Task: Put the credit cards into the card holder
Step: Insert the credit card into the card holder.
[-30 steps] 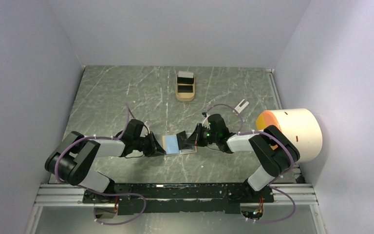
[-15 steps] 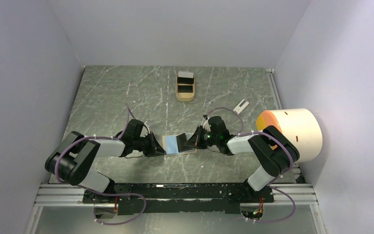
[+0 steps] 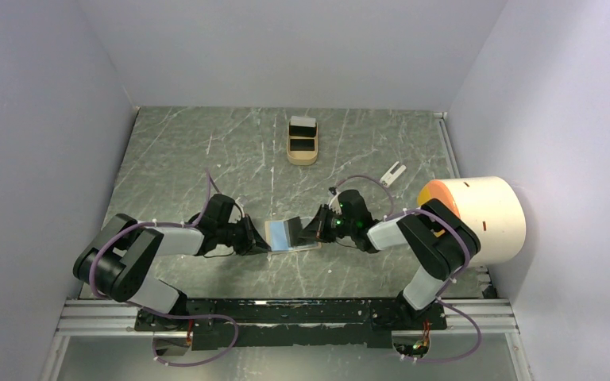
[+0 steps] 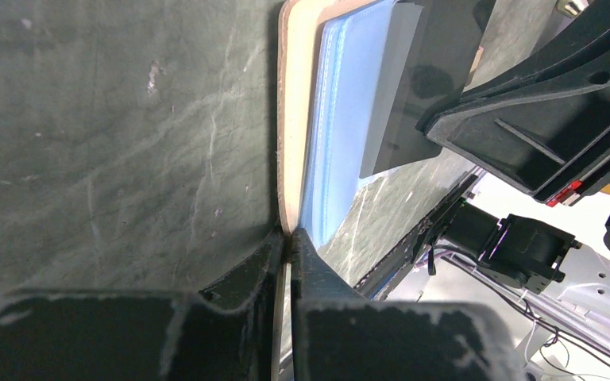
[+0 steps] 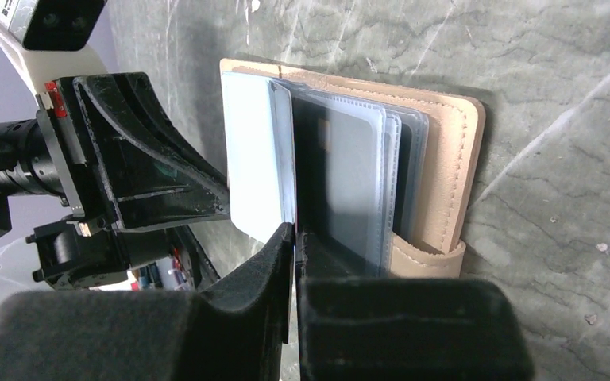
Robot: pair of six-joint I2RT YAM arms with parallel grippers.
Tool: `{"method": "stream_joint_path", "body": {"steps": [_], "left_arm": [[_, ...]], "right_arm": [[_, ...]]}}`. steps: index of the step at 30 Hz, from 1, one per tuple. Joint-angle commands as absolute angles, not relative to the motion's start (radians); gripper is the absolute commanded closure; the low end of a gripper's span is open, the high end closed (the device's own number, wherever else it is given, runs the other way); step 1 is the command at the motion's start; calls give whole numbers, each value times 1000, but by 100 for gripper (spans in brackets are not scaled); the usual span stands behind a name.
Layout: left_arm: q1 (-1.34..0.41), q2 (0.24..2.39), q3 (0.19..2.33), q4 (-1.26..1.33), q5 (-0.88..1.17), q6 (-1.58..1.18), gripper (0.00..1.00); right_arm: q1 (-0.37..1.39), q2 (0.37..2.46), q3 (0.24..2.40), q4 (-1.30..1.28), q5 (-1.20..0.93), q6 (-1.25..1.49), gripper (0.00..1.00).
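Observation:
The tan card holder [image 3: 290, 236] lies open on the table between my two grippers, with its bluish-silver inside [image 4: 340, 119] facing up. My left gripper [image 4: 289, 234] is shut on the holder's tan left edge [image 4: 289, 127]. My right gripper [image 5: 295, 228] is shut on the edge of a black credit card [image 4: 413, 79]. It holds the card tilted over the open holder, against the clear plastic sleeves [image 5: 393, 175]. The holder's tan cover [image 5: 450, 167] and closing tab [image 5: 425, 258] lie flat. A white card [image 3: 303, 125] and a black card [image 3: 303, 144] sit in the far tray.
An oblong tan tray [image 3: 303, 155] stands at the back middle. A large white cylinder with an orange end [image 3: 480, 218] stands by the right wall, close to my right arm. A small white clip [image 3: 394, 171] lies at the back right.
My right arm has shifted slightly, its elbow drawing in to the left, and the black card has tilted a little lower over the holder. The left gripper and the holder have not moved.

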State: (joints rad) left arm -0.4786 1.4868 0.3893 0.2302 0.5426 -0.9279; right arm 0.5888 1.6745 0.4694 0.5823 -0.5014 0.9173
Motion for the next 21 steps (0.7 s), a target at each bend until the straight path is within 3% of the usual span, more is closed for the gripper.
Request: {"method": "stream_joint_path", "body": {"steps": [1, 5, 9, 21], "left_arm": [[-472, 1493, 369, 222, 515, -911, 91], [-472, 1490, 372, 222, 516, -913, 91], [-472, 1494, 376, 222, 519, -912, 91], [-472, 1496, 371, 232, 525, -917, 91]], "right_arm": [[596, 1681, 464, 559, -470, 881, 91], [598, 1639, 481, 434, -419, 815, 82], [597, 1595, 518, 267, -345, 740, 65], [606, 1616, 607, 163, -314, 622, 65]]}}
